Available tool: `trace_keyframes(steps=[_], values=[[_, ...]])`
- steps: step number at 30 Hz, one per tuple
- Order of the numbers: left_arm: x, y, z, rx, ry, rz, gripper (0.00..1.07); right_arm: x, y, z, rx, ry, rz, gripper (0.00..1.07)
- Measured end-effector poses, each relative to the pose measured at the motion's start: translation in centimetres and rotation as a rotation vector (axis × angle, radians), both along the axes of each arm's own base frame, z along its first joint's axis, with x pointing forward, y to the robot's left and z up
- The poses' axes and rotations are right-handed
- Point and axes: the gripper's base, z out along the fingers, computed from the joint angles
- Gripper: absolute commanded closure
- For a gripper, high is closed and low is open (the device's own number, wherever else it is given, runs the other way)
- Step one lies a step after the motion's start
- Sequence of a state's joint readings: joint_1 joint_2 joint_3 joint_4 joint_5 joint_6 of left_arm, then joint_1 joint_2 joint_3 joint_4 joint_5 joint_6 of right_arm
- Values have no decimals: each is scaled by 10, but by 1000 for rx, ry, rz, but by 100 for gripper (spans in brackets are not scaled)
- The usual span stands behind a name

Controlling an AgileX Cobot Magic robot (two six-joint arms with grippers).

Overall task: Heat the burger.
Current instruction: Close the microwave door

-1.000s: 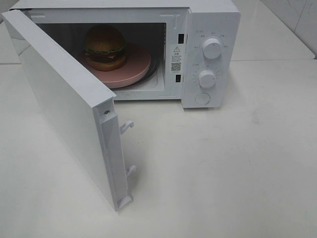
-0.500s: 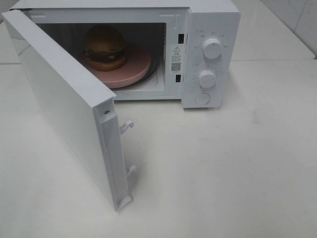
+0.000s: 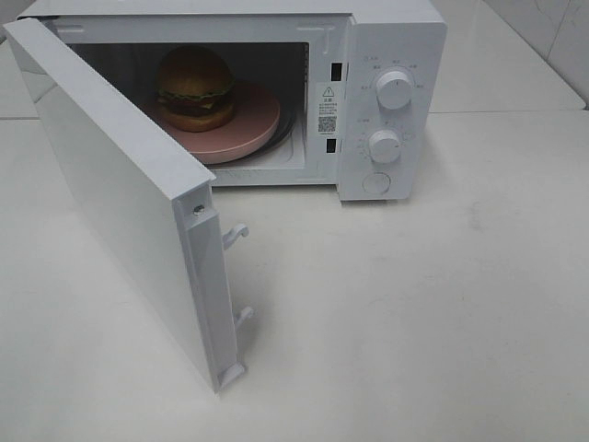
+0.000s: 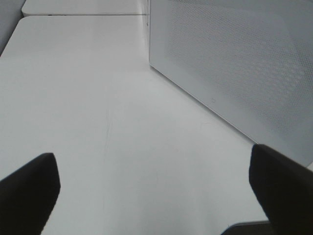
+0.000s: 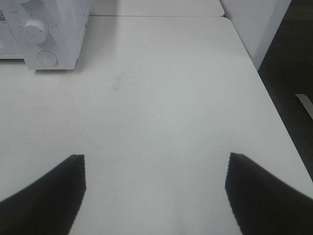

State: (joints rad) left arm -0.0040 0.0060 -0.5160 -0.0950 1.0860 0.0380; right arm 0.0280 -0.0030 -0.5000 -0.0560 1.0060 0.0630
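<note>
The burger (image 3: 194, 87) sits inside the microwave (image 3: 405, 37), toward the far left of the cavity, resting on the pink plate (image 3: 253, 124); the plate's right side is bare and its near rim lies close to the cavity's front edge. The door (image 3: 120, 184) stands wide open, swung out to the near left over the worktop (image 3: 414, 322), its two latch hooks (image 3: 236, 234) exposed on the free edge. On the right panel are the two knobs (image 3: 394, 90) and a round button (image 3: 375, 182).

The left claw (image 4: 154, 183) is spread wide and holds nothing; it hovers just beside the door's outer face. The right claw (image 5: 156, 191) is likewise parted and empty, over bare worktop to the near right of the panel.

Loading looks done; closing the door seems the step in hand. Risks, as I judge them: a push on the door may slide the whole microwave on the smooth worktop; a weak push may leave the hooks unlatched; the plate's near rim might foul the door.
</note>
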Motion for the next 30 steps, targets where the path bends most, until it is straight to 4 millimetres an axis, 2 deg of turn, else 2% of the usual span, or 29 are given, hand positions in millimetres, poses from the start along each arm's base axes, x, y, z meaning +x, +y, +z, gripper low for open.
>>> trace_keyframes(steps=[4,6,7,8,9,10,12,13,14,15,16,18,19,20,21,30], values=[[4,0,3,-5,16,-3,12,0,0,0,0,0,0,31],[10,0,15,-8,-8,0,22,0,0,0,0,0,0,31],[10,0,15,-8,-8,0,22,0,0,0,0,0,0,31],[13,0,17,-9,-10,1,31,0,0,0,0,0,0,31],[19,0,20,-11,-15,4,36,0,0,0,0,0,0,31],[19,0,20,-11,-15,4,36,0,0,0,0,0,0,31],[29,0,23,-13,-13,8,58,0,0,0,0,0,0,31],[29,0,23,-13,-13,8,58,0,0,0,0,0,0,31],[32,0,24,-14,-16,9,63,0,0,0,0,0,0,31],[40,0,26,-15,-15,12,75,0,0,0,0,0,0,31],[40,0,26,-15,-15,12,75,0,0,0,0,0,0,31],[52,0,27,-17,-7,17,89,0,0,0,0,0,0,31],[52,0,27,-17,-7,17,89,0,0,0,0,0,0,31],[57,1,28,-17,-1,19,103,0,0,0,0,0,0,31],[67,1,28,-18,11,22,107,0,0,0,0,-1,0,31],[98,2,25,-25,-77,45,107,0,0,0,0,-1,0,31]])
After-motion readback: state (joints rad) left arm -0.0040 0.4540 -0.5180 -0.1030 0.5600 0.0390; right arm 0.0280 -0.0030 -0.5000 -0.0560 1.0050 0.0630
